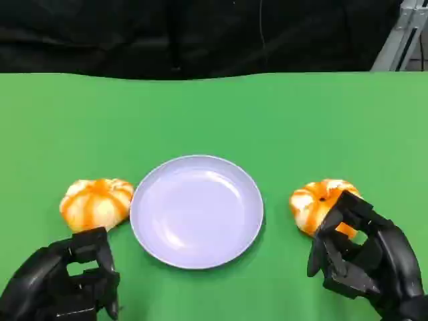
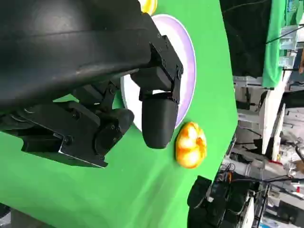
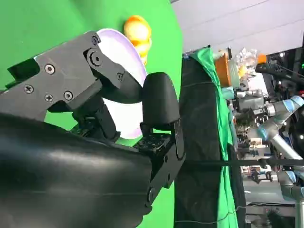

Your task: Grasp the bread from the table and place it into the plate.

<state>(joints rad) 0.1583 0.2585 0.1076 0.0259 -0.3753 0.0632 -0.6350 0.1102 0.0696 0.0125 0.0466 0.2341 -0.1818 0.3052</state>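
A round lilac plate (image 1: 197, 210) lies empty in the middle of the green table. One orange-and-white bread (image 1: 97, 202) sits just left of it, and a second bread (image 1: 319, 200) sits just right of it. My right hand (image 1: 364, 257) hovers at the right bread's near side with its fingers closed; their tips overlap the bread's edge and nothing is gripped. My left hand (image 1: 67, 281) is low at the near left, a little short of the left bread, fingers closed and empty. The left wrist view shows the left hand (image 2: 95, 95), the plate (image 2: 187, 61) and the left bread (image 2: 191, 145).
The green cloth (image 1: 214, 114) runs back to a black backdrop (image 1: 200, 33), with a metal frame (image 1: 401, 37) at the far right corner. The right wrist view shows the right hand (image 3: 95, 118), the plate (image 3: 116, 45), a bread (image 3: 137, 29) beyond it and lab clutter behind.
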